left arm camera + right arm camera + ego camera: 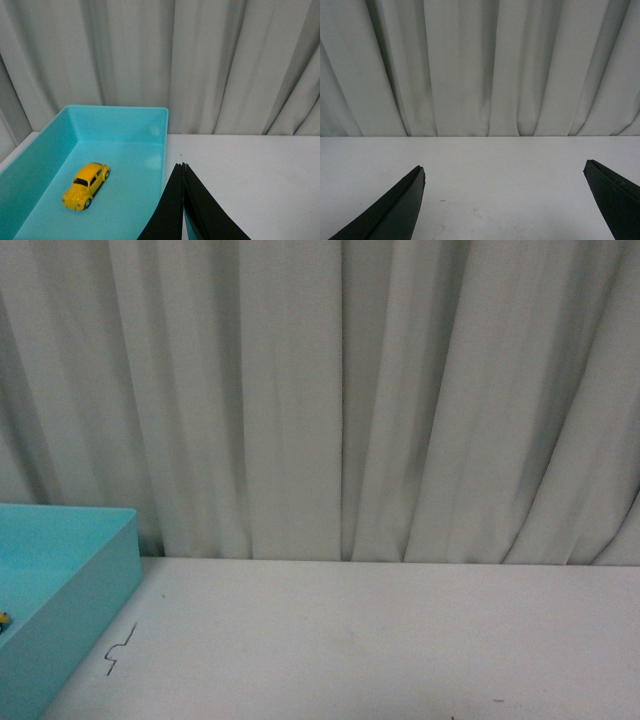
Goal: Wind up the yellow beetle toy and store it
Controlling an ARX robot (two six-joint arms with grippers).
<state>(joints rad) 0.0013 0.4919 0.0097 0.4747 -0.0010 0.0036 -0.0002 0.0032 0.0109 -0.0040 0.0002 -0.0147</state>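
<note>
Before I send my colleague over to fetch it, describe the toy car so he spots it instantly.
Find the turquoise bin on the white table before the grey curtain. Inside, on its floor, sits the yellow beetle toy, the bin's only visible item: glossy, rounded, dark windows.

Turquoise bin (70,585) at table's (380,640) left edge, pale pleated curtain (340,390) behind

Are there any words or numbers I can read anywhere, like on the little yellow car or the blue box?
None: no words, numbers or signs can be read in any view.
The yellow beetle toy shows no readable writing; it is too small to tell.
The turquoise box is plain.
The table has only a dark squiggly mark, not a letter.
The curtain is plain.
</note>
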